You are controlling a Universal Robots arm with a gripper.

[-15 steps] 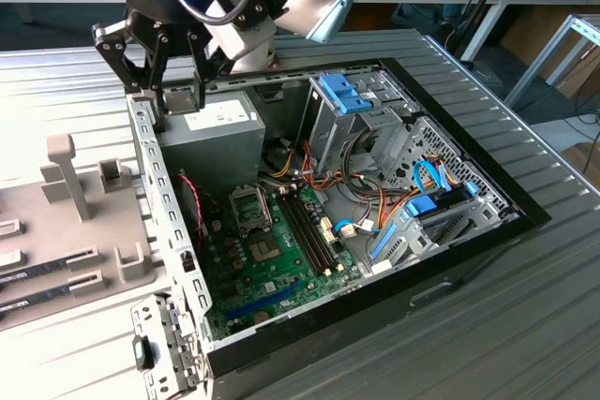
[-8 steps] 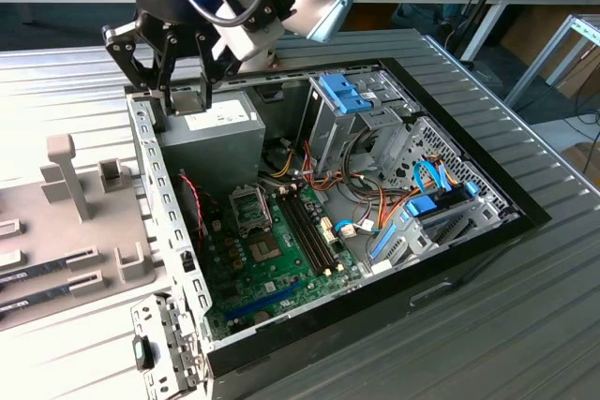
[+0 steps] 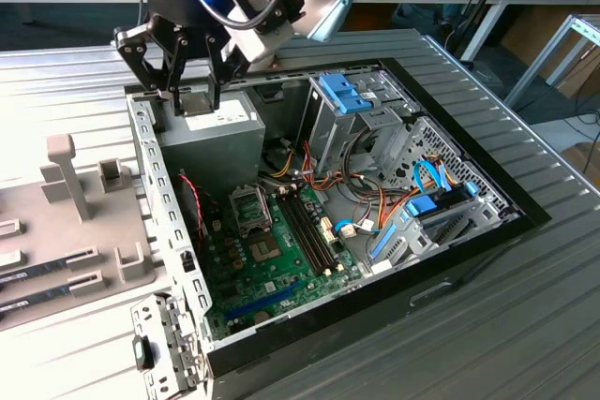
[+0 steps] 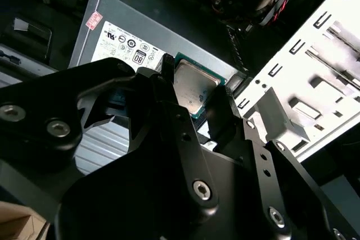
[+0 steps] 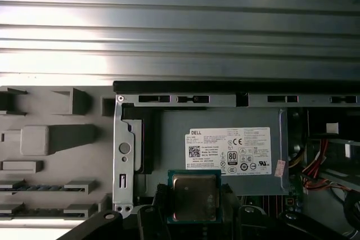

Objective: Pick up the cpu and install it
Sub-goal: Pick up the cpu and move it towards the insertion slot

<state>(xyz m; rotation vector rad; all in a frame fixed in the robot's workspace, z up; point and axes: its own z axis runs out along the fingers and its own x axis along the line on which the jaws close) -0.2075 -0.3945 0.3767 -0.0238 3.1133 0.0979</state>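
The cpu point(image 5: 194, 194), a small silver-topped square with a thin green rim, is clamped between my gripper's black fingers in both wrist views, where the gripper point(image 5: 194, 202) is shut on its edges. The second wrist view shows the cpu point(image 4: 195, 84) tilted between the fingers point(image 4: 220, 108), above the grey power-supply box point(image 4: 129, 23). Seen from the exterior view, my gripper point(image 3: 193, 93) hangs over the power supply point(image 3: 220, 133) at the back corner of the open computer case on that view's left. The motherboard's socket point(image 3: 251, 209) lies lower down, apart from the gripper.
The green motherboard point(image 3: 272, 264) fills the case floor, with memory slots point(image 3: 311, 224), loose cables point(image 3: 375, 203) and blue drive cages point(image 3: 342, 96). A perforated metal case wall point(image 3: 169, 222) rises beside the gripper. A grey fixture tray point(image 3: 66, 231) sits on the exterior view's left.
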